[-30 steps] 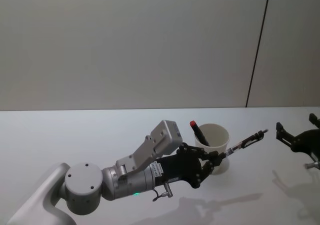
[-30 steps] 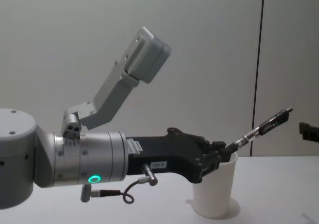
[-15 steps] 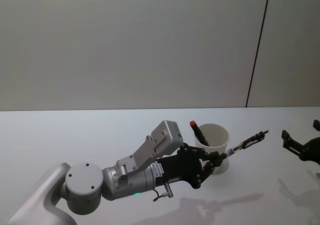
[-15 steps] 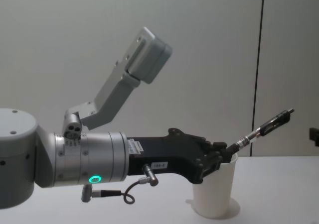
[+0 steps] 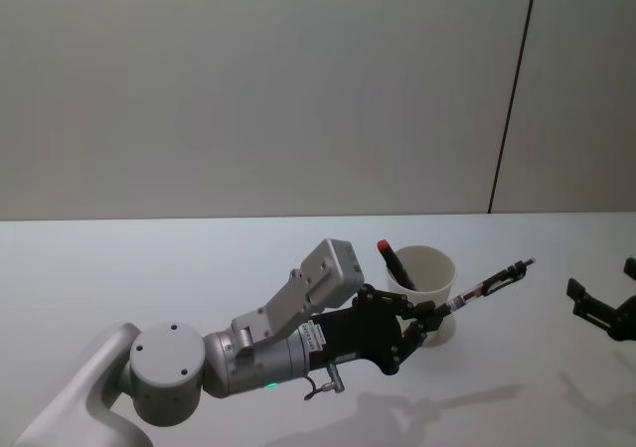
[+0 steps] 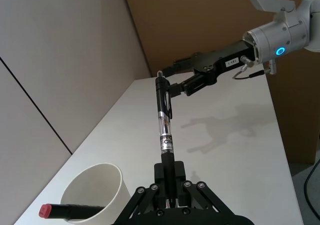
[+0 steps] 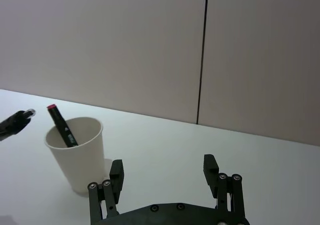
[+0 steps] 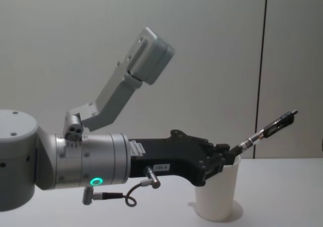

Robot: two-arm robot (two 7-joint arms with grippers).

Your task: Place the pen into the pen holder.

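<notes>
I've got the pen (image 5: 487, 288) pinched by its lower end in the left gripper (image 5: 434, 320), low centre of the head frame, held up in front of the pen holder (image 5: 429, 271). The pen slants up toward the right, its free end well past the rim, so it's not in yet. A red-capped marker (image 5: 391, 260) leans inside the cup. The right gripper (image 7: 163, 171) hangs at the right edge of the head frame, fingers spread, holding nothing. I reckon the pickup is done. What's left is swinging the pen upright over the mouth, lowering it and letting go.
</notes>
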